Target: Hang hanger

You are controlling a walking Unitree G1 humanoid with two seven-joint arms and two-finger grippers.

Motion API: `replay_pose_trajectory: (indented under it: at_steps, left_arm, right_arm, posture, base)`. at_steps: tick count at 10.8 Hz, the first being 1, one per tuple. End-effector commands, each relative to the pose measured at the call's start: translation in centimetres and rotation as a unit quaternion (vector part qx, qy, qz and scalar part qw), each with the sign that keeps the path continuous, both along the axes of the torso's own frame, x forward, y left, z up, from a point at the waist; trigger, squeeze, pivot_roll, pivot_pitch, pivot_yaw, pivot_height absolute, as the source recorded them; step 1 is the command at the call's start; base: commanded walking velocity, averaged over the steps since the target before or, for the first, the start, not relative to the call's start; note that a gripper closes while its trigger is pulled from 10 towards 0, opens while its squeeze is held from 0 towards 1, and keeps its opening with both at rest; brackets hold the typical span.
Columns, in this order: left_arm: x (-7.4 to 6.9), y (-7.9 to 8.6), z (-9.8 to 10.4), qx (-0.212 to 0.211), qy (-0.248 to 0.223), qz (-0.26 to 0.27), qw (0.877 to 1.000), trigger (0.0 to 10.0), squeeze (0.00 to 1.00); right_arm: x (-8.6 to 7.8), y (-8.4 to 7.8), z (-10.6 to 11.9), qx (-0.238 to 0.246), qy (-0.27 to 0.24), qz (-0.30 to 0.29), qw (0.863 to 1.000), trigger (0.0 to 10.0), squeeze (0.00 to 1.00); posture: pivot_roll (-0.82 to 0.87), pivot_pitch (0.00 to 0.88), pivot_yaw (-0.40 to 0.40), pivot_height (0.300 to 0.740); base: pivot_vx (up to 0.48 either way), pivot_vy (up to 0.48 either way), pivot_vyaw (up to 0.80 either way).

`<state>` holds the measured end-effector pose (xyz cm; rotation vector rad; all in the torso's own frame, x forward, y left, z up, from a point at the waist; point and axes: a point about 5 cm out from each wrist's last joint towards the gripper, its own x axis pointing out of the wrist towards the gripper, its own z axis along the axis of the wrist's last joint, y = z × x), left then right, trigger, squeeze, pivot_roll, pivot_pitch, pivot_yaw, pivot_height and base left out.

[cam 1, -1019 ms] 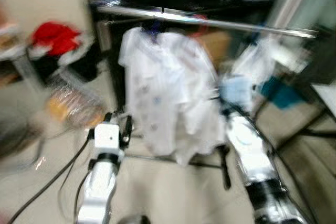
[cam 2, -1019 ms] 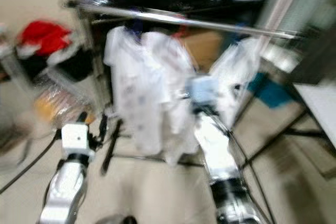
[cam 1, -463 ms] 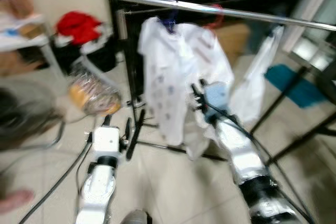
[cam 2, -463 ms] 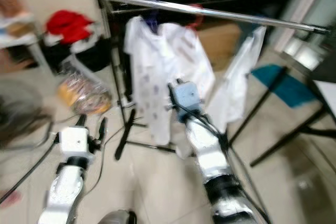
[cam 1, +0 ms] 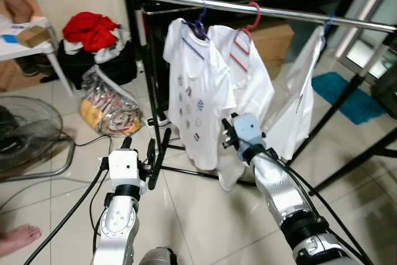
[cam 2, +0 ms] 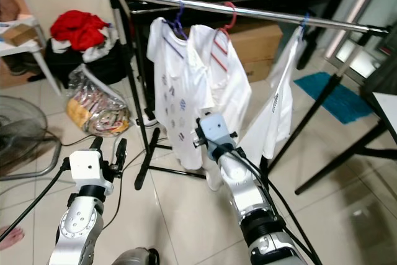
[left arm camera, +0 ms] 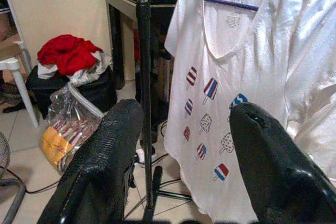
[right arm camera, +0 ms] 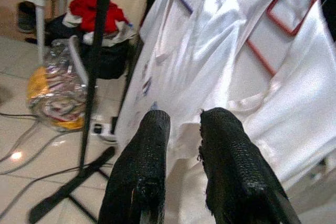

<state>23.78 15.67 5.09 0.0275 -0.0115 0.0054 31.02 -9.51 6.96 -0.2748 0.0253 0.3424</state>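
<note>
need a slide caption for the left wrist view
Open left end effector facing a white ice-lolly print t-shirt hanging on a purple hanger.

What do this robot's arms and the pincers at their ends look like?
Both arms are shiny silver tubes with black joint bands and loose black cables alongside. The left arm ends in a white boxy wrist block, the right arm in a pale blue-grey one. Each gripper, left and right, has two thick black fingers with finely textured pads.
</note>
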Motion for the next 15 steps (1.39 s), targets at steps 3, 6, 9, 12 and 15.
replay_pose_trajectory:
  at_steps: [3, 6, 9, 12, 15]
  left_arm:
    - [-0.23, 0.27, -0.47, -0.006, 0.015, 0.009, 1.0, 10.0, 0.0]
    - [-0.33, 0.27, -0.43, -0.005, 0.013, 0.009, 1.0, 10.0, 0.0]
    - [-0.42, 0.22, -0.39, -0.003, 0.012, 0.008, 1.0, 10.0, 0.0]
    - [-0.45, 0.17, -0.37, 0.0, 0.012, 0.004, 1.0, 10.0, 0.0]
    - [-0.4, 0.05, -0.36, 0.002, 0.012, 0.001, 1.0, 10.0, 0.0]
  right_arm:
    - [-0.02, 1.09, 0.76, 0.036, -0.028, 0.027, 0.999, 10.0, 0.0]
    - [0.15, 1.28, 0.78, 0.045, -0.035, 0.034, 0.998, 10.0, 0.0]
    - [0.36, 1.26, 0.92, 0.047, -0.037, 0.035, 0.998, 10.0, 0.0]
    - [0.27, 1.15, 0.69, 0.045, -0.035, 0.033, 0.998, 10.0, 0.0]
    - [0.31, 0.94, 0.73, 0.05, -0.037, 0.029, 0.998, 10.0, 0.0]
  posture:
    - [0.14, 0.0, -0.036, 0.74]
    - [0.15, 0.0, -0.039, 0.74]
    - [0.15, 0.0, -0.04, 0.74]
    - [0.15, 0.0, -0.035, 0.74]
    - [0.14, 0.0, -0.033, 0.74]
  base:
    - [0.0, 0.0, 0.0]
    - [0.376, 0.0, 0.0]
    - [0.456, 0.0, 0.0]
    - [0.458, 0.0, 0.0]
    - [0.459, 0.0, 0.0]
